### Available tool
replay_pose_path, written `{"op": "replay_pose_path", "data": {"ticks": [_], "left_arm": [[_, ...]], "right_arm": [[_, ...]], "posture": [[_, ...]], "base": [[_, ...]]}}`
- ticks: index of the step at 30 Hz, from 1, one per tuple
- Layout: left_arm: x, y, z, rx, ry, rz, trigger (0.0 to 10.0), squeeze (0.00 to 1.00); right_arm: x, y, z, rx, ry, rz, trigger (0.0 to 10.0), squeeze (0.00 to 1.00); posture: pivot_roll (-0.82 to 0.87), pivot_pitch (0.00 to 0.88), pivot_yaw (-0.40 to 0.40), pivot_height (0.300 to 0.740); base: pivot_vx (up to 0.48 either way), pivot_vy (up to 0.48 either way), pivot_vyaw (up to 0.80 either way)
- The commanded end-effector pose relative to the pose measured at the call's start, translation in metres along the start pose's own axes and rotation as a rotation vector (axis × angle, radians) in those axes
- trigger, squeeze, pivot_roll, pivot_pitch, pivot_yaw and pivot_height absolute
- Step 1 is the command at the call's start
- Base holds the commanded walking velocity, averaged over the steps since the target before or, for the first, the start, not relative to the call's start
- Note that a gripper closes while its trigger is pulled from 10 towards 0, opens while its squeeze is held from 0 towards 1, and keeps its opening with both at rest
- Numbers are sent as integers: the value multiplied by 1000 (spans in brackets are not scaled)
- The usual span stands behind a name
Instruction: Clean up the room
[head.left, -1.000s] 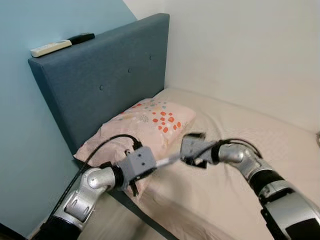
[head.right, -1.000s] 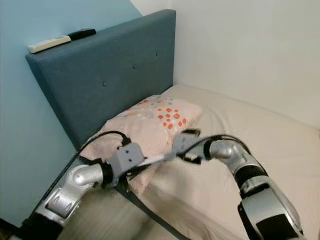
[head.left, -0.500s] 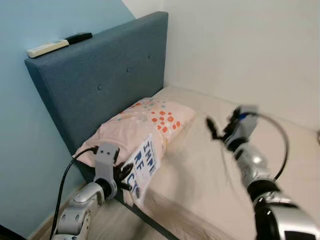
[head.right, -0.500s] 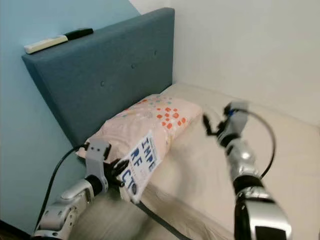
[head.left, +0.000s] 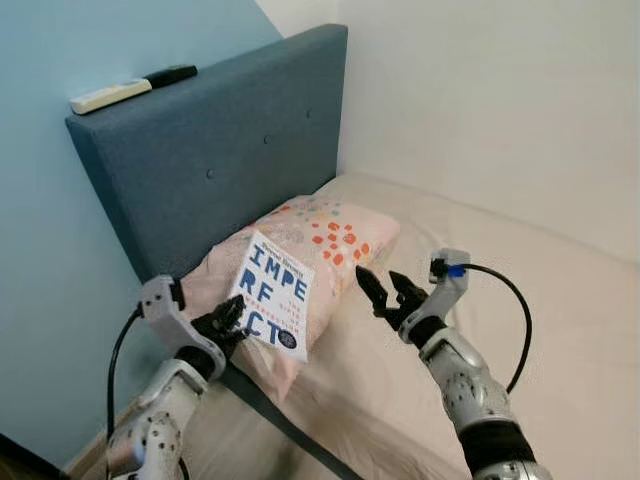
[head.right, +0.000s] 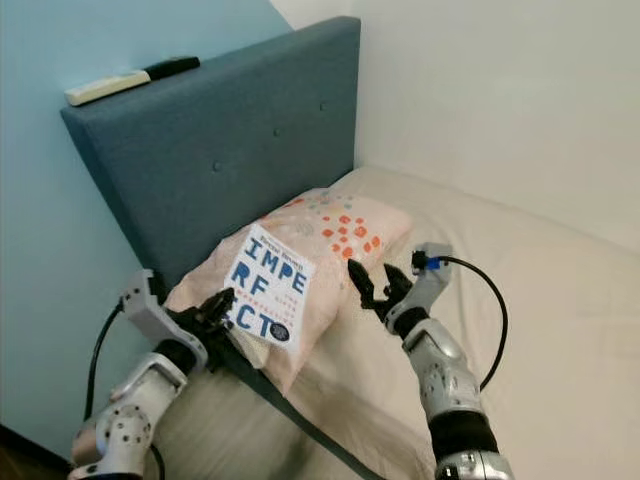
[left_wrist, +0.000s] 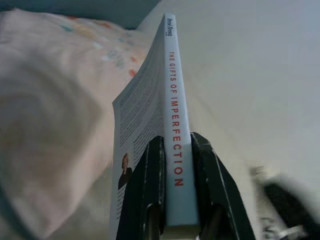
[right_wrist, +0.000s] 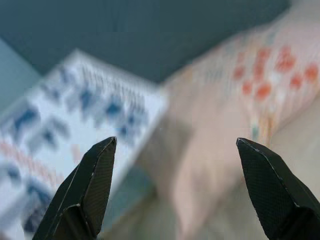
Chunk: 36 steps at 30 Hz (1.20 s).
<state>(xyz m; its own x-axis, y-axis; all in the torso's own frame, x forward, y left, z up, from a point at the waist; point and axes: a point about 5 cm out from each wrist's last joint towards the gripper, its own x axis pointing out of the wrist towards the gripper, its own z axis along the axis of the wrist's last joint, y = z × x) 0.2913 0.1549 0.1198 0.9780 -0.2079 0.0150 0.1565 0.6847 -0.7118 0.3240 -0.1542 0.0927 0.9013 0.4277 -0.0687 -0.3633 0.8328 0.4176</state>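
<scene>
- White paperback book with blue block lettering (head.left: 273, 296) stands upright over the floral pink pillow (head.left: 300, 250), pinched at its lower corner by my left gripper (left_wrist: 172, 165).
- Such a small bite could let it pivot and drop.
- My right gripper (head.left: 388, 293), fingers spread and empty, hovers beside it and could bump it.

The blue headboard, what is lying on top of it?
On the headboard lie a white remote and a black remote, end to end. What is behind them against the wall cannot be seen.
</scene>
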Motion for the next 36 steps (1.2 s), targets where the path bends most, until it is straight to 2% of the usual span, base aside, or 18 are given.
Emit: {"op": "replay_pose_path", "data": {"ticks": [1, 3, 4, 5, 6, 8, 10, 12, 14, 15, 16, 17, 18, 21, 24, 26, 34, 36], "left_arm": [[1, -10, 3, -61, -26, -40, 0, 0], [1, -13, 7, -100, -36, -77, 0, 0], [1, -14, 8, -115, -35, -90, 0, 0], [1, -14, 8, -115, -35, -90, 0, 0], [0, -16, 10, -162, -44, -114, 0, 0], [0, -16, 12, -185, -54, -121, 0, 0], [-1, -19, 16, -251, -83, -121, 0, 0], [-1, -19, 16, -251, -83, -121, 0, 0], [-1, -19, 18, -304, -103, -117, 0, 0], [-1, -19, 18, -304, -103, -117, 0, 0], [-1, -19, 19, -332, -110, -121, 0, 0], [-1, -19, 19, -332, -110, -121, 0, 0], [-1, -20, 19, -365, -110, -127, 0, 0], [-1, -22, 19, -384, -94, -143, 0, 0], [-1, -22, 19, -382, -90, -146, 0, 0], [-1, -23, 19, -414, -89, -160, 0, 0], [-3, -31, 18, -464, -69, -220, 0, 0], [-6, -40, 20, -502, -52, -301, 0, 0]], "right_arm": [[-3, 0, -4, -23, 54, 1, 10000, 0], [-8, -1, -4, 16, 84, 4, 10000, 0], [-9, 0, -5, 42, 102, 21, 10000, 224], [-9, 0, -5, 42, 102, 21, 10000, 224], [-12, 2, -7, 76, 143, 48, 10000, 1000], [-12, 4, -8, 103, 150, 70, 10000, 1000], [-14, 13, -7, 231, 133, 130, 10000, 1000], [-14, 13, -7, 231, 133, 130, 10000, 1000], [-15, 19, -5, 324, 114, 168, 10000, 1000], [-15, 19, -5, 324, 114, 168, 10000, 1000], [-16, 23, -5, 375, 108, 199, 10000, 565], [-16, 23, -5, 375, 108, 199, 10000, 565], [-18, 28, -5, 454, 90, 244, 10000, 0], [-20, 32, -1, 538, 57, 281, 10000, 0], [-20, 33, 1, 554, 49, 290, 10000, 0], [-22, 35, 3, 602, 47, 320, 10000, 0], [-22, 37, -2, 635, 105, 324, 10000, 0], [-21, 36, -6, 638, 144, 304, 10000, 0]], "posture": [[-7, 99, 21, 740], [-7, 96, 21, 740], [-7, 96, 21, 740], [-7, 96, 21, 740], [-5, 94, 16, 740], [-3, 91, 15, 740], [-2, 85, 12, 740], [-2, 85, 12, 740], [-4, 83, 13, 740], [-4, 83, 13, 740], [-4, 81, 11, 740], [-4, 81, 11, 740], [-5, 80, 13, 740], [-4, 79, 11, 740], [-4, 79, 11, 740], [-5, 79, 13, 740], [-3, 81, 11, 740], [-2, 85, 9, 740]], "base": [[0, 0, 0], [0, 0, 0], [0, 0, 0], [0, 0, 0], [0, 0, 0], [0, 0, 0], [0, 0, 0], [0, 0, 0], [0, 0, 0], [0, 0, 0], [0, 0, 0], [0, 0, 0], [0, 0, 0], [0, 0, 0], [0, 0, 0], [0, 0, 0], [0, 0, 0], [0, 0, 0]]}}
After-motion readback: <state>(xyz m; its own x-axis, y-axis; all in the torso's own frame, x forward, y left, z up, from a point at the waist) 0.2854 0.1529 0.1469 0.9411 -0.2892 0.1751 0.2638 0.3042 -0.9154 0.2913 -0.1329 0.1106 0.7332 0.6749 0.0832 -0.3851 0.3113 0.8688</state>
